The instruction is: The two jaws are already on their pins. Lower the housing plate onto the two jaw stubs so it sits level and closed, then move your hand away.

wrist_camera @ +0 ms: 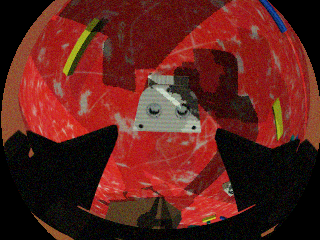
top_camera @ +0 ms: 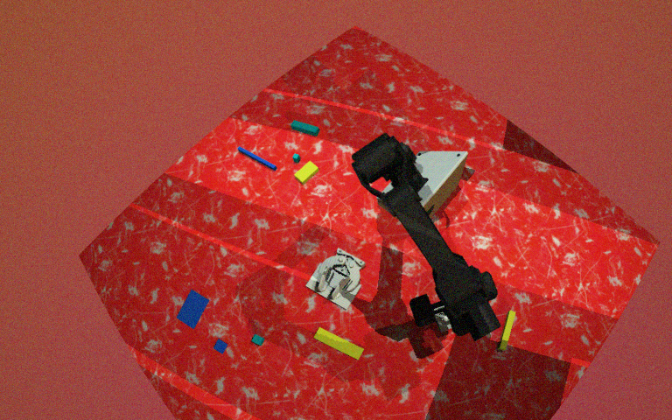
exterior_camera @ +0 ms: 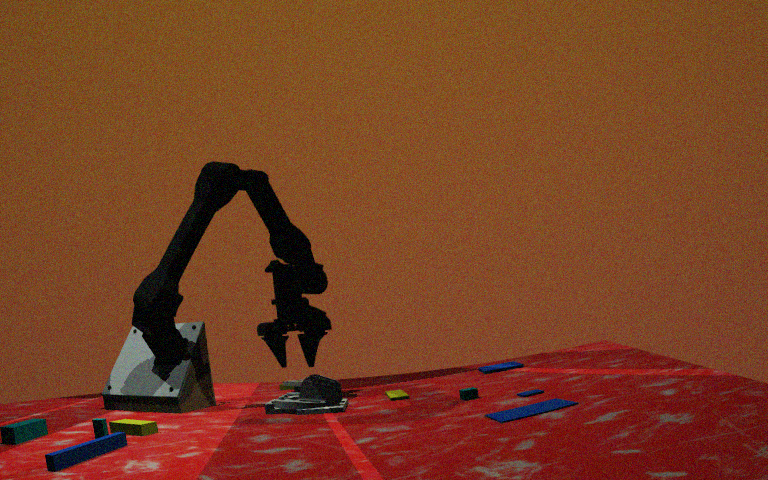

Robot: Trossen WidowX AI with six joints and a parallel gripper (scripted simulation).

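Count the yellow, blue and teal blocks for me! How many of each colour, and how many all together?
Yellow blocks: 3
Blue blocks: 4
Teal blocks: 3
Total in sight: 10

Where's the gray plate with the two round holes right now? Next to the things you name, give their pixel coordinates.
In the wrist view, the plate (top_camera: 442, 323) (wrist_camera: 167, 121) lies on the red table, ahead of the open hand (wrist_camera: 167, 132), between two yellow bars (top_camera: 508, 326) (top_camera: 339, 343) (wrist_camera: 79, 50) (wrist_camera: 278, 119).
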